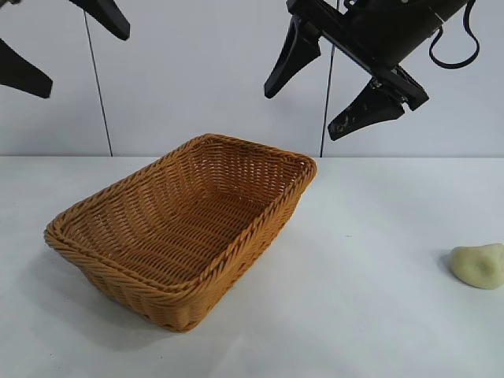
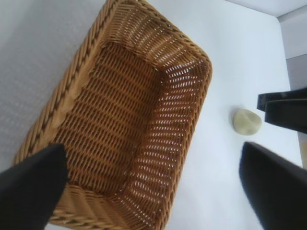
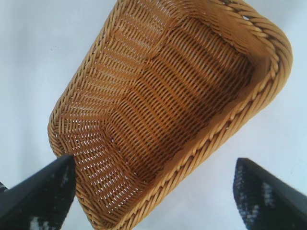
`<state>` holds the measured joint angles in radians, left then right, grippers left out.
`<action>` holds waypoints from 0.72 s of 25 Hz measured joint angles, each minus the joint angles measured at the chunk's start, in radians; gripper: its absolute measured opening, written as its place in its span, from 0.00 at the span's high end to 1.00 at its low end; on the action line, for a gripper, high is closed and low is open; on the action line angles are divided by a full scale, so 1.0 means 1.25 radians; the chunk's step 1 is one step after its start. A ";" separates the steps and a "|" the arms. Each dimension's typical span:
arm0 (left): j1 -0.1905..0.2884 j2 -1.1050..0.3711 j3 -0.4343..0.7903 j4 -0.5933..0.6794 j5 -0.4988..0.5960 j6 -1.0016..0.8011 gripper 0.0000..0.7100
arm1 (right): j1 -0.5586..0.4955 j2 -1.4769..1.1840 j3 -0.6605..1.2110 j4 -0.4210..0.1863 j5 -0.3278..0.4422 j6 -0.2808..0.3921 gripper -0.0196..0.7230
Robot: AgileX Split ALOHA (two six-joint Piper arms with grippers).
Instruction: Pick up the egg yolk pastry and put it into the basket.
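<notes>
Now, from outside, the left gripper [image 1: 59, 47] and right gripper [image 1: 331, 90] hang high with jaws spread, empty; the egg yolk pastry [image 1: 479, 265] sits on the table [image 1: 354, 315], well right of the basket [image 1: 185, 236]. Left wrist: pastry beside basket. Right wrist: only the empty basket, apparently awaiting its delivery.

one basket [image 1: 181, 244], one egg yolk pastry [image 1: 479, 265], two end effectors

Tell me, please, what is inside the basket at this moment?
Nothing lies inside the basket; both wrist views show its bare woven floor, with no part covered. The egg yolk pastry lies outside on the table.
</notes>
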<state>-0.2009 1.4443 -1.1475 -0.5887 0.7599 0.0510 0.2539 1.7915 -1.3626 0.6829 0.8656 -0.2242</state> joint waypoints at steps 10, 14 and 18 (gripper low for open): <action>-0.168 -0.064 0.084 0.378 0.039 -0.667 0.02 | 0.000 0.000 0.000 0.002 0.000 0.000 0.12; -0.182 -0.064 0.143 0.441 -0.011 -0.888 0.02 | 0.000 0.000 0.000 0.002 0.000 0.000 0.12; -0.183 -0.049 0.173 0.425 -0.027 -0.942 0.02 | 0.000 0.000 0.000 0.002 0.000 0.000 0.12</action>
<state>-0.4297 1.3837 -0.9311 -0.0569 0.7266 -1.1267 0.2539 1.7915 -1.3626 0.6849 0.8656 -0.2242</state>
